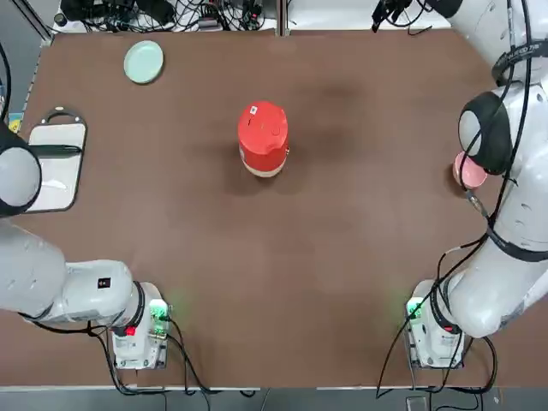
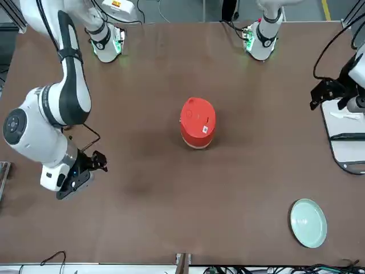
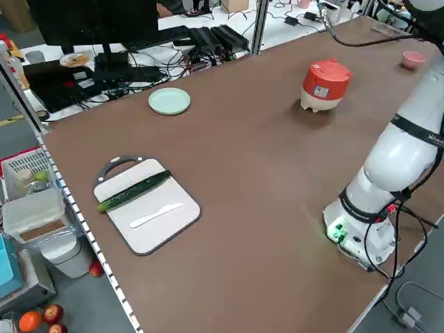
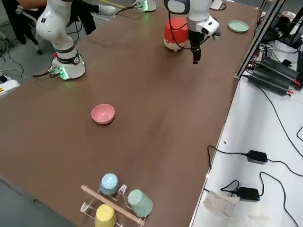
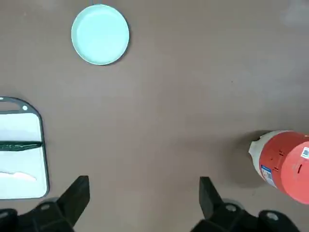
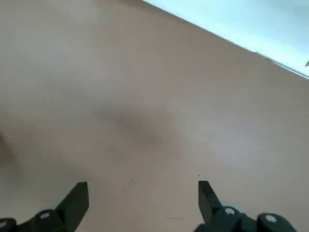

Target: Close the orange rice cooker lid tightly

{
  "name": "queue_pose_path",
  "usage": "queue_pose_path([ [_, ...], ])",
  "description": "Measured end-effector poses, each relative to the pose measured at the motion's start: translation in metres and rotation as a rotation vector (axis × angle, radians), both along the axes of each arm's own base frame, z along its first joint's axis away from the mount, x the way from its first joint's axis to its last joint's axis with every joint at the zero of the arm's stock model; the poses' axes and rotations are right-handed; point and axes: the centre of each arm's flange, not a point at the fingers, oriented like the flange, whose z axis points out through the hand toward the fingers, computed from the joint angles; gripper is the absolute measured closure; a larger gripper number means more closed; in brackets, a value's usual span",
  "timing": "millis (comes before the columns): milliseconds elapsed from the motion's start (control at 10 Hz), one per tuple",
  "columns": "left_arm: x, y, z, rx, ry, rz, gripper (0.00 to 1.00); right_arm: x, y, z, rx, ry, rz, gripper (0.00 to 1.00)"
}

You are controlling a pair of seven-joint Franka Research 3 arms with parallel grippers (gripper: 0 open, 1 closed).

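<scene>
Above the worktop (image 1: 342,257), both pairs of fingers are hovering, wide apart and holding nothing.

Left gripper (image 5: 144,186): fingers spreading wide; hovering over the robot's left side of the worktop.

Right gripper (image 6: 144,188): fingers spreading wide; hovering toward the worktop's far edge, on the robot's right.

Orange rice cooker (image 1: 264,158): red-orange, cream at the base; standing upright between the two pairs of fingers, touching neither.

Lid (image 1: 264,124): round, red-orange, bearing a small white mark; lying down over the cooker, apart from all fingers. Whether its latch is holding tight, one cannot tell.

Plate (image 1: 143,62): pale green; resting farther from the robot than the left fingers.

Cutting board (image 3: 142,239): white, dark-rimmed; lying to the left of the left fingers, carrying a cucumber (image 3: 135,191) and a pale knife-like utensil (image 3: 156,215).

Bowl (image 4: 103,114): pink; sitting nearer the robot than the right fingers.

Rack (image 4: 113,205): standing to the right of the right fingers, supporting blue (image 4: 109,184), green (image 4: 140,203) and yellow (image 4: 105,216) cups.
</scene>
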Motion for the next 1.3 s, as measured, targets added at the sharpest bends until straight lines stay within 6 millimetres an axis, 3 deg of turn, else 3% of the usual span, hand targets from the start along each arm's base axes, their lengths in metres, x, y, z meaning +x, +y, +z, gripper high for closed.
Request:
queue_pose_path([
  [200,-0.015,0.000,0.016,0.006,-0.001,0.003,0.00,-0.005,-0.004,0.014,0.009,0.007,-0.016,0.00],
  [500,-0.017,0.018,0.014,0.008,0.019,0.036,0.00,-0.010,-0.008,0.024,0.019,0.038,-0.089,0.00],
  [700,-0.017,0.018,0.014,0.008,0.021,0.036,0.00,-0.014,-0.009,0.034,-0.015,0.029,-0.101,0.00],
  [1300,-0.029,0.021,0.026,0.011,0.034,0.043,0.00,-0.023,-0.013,0.039,-0.089,0.087,-0.204,0.00],
])
